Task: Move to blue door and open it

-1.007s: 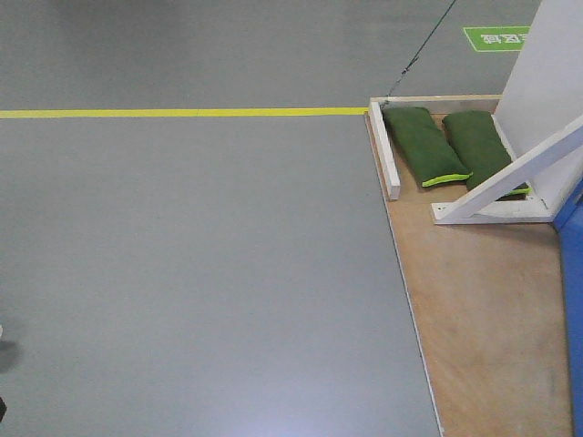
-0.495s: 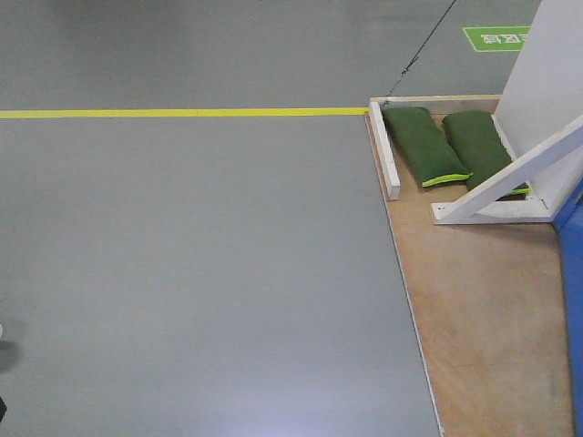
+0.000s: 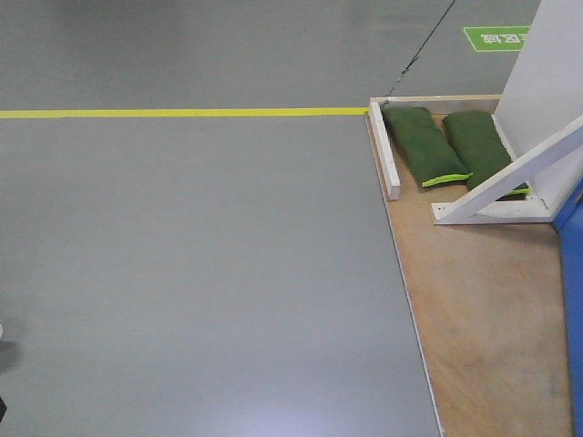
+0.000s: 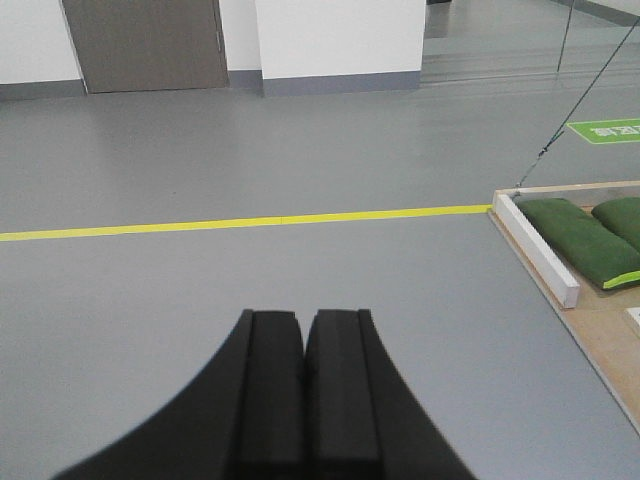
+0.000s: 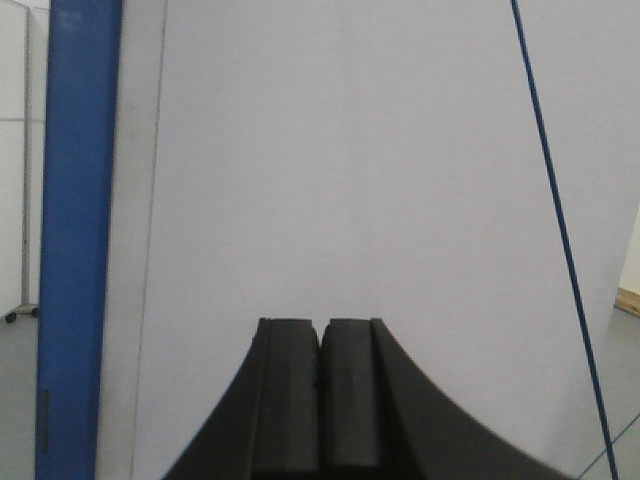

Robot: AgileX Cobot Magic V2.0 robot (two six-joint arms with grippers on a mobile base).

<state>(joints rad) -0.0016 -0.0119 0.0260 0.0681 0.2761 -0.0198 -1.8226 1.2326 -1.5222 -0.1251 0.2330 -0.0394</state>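
Note:
Only a narrow strip of the blue door shows, at the right edge of the front view; its handle and lock are out of view. In the right wrist view a blue vertical band stands at the left, beside a broad white panel. My right gripper is shut and empty, pointing at that white panel. My left gripper is shut and empty, pointing over the grey floor. Neither gripper touches anything.
A wooden platform lies on the grey floor at the right. A white frame brace, a white rail and two green sandbags are on it. A yellow floor line runs across the view.

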